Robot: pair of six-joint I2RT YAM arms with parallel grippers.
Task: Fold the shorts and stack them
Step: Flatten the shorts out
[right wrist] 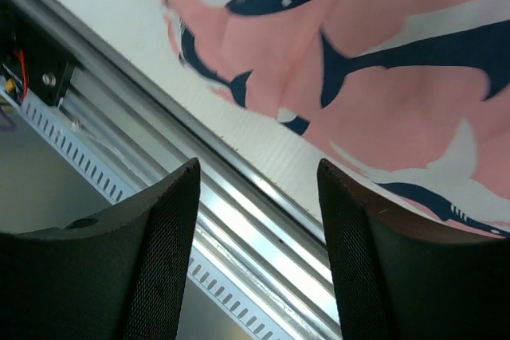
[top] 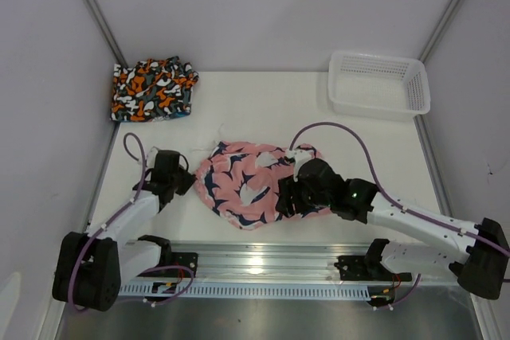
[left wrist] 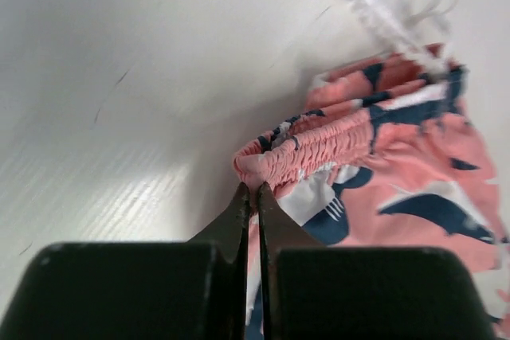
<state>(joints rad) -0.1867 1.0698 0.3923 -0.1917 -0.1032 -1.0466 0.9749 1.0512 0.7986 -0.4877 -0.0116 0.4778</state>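
The left gripper (left wrist: 253, 197) is closed tight, its 2 black fingertips meeting on the end of the gathered elastic waistband (left wrist: 319, 145) of the pink, navy and white printed fabric shorts (top: 239, 185). The bite looks thin, right at the hem, so a slow, low lift would suit it better than a quick pull. The right gripper (right wrist: 255, 220) stands open and holds nothing. It hangs over the near edge of the same shorts, where the cloth stops short of the silver aluminium rail (right wrist: 239, 197). That gripper should come down on the cloth well inside the edge and close fully before either arm moves, so that both ends travel together and the fold lands square. The thin white drawstring (left wrist: 374, 13) trails loose beyond the waistband and could drag or bunch under the fold, so it is worth keeping clear. The shorts lie rumpled in the middle of the white table (top: 255, 109), between the 2 arms. The orange, black and white camouflage fabric shorts (top: 153, 89) sit folded at the far left corner, well apart. That is probably where this pair must end up. The white plastic mesh basket (top: 378, 84) stands at the far right.
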